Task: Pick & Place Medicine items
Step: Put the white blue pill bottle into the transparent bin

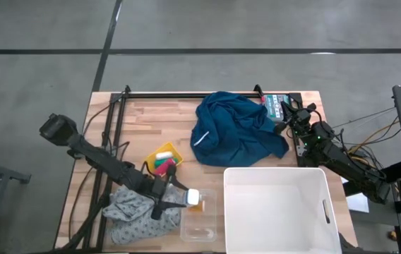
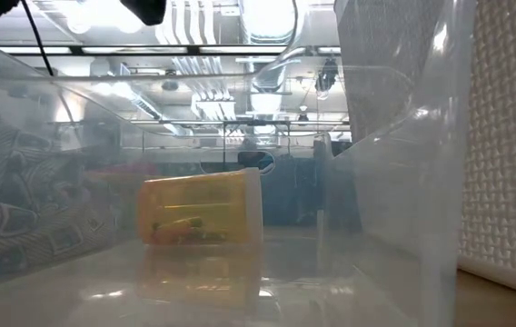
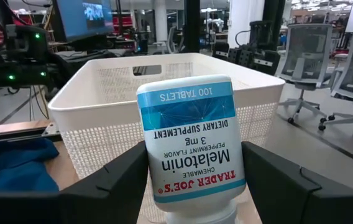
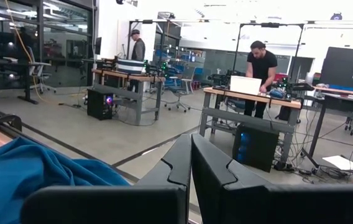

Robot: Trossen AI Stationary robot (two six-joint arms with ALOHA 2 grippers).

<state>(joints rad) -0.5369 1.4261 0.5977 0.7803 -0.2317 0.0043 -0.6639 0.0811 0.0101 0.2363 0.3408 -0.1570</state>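
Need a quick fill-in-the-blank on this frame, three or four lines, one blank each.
1. The left hand holds a white bottle whose label names the supplement ____.
2. Straight ahead of that bottle stands a white perforated ____.
3. The right hand waits at the table's right edge with its fingers ____.
4. The cloth in the middle of the table is ____ in colour.

Missing words: Melatonin; basket; shut; blue
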